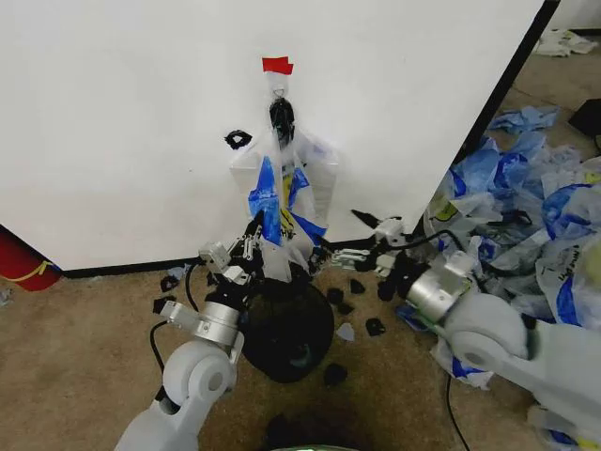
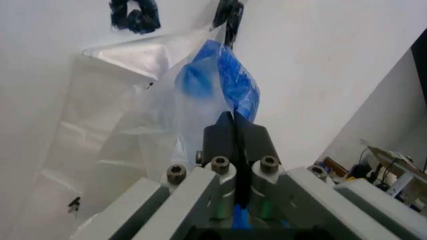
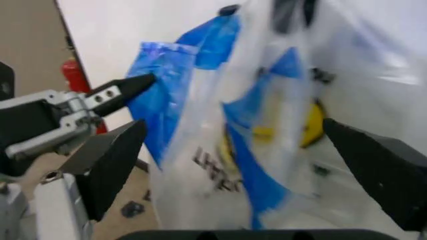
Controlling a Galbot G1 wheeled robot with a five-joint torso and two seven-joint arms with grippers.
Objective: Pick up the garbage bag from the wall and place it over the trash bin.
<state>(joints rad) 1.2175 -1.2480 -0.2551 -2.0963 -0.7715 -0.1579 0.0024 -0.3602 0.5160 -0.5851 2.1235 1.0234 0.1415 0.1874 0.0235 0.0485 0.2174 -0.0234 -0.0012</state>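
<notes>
The garbage bag [image 1: 286, 183] hangs from a small hook [image 1: 280, 94] on the white wall [image 1: 122, 122], just under a piece of red tape [image 1: 277, 65]. It is thin and translucent, with blue parts and a yellow print [image 3: 310, 127]. My left gripper [image 1: 255, 233] is at the bag's lower left edge. In the left wrist view this gripper [image 2: 233, 122] is shut on a blue fold of the bag [image 2: 223, 80]. My right gripper [image 1: 338, 242] is at the bag's lower right, open. Its fingers [image 3: 110, 170] stand wide apart. The black trash bin [image 1: 286, 329] stands on the floor directly below.
A heap of blue-and-white plastic bags [image 1: 526, 188] lies at the right past the wall's edge. Black scraps [image 1: 357, 287] dot the carpet by the bin. A black scrap [image 1: 238, 139] sticks on the wall. A red object [image 1: 23, 263] stands at the far left.
</notes>
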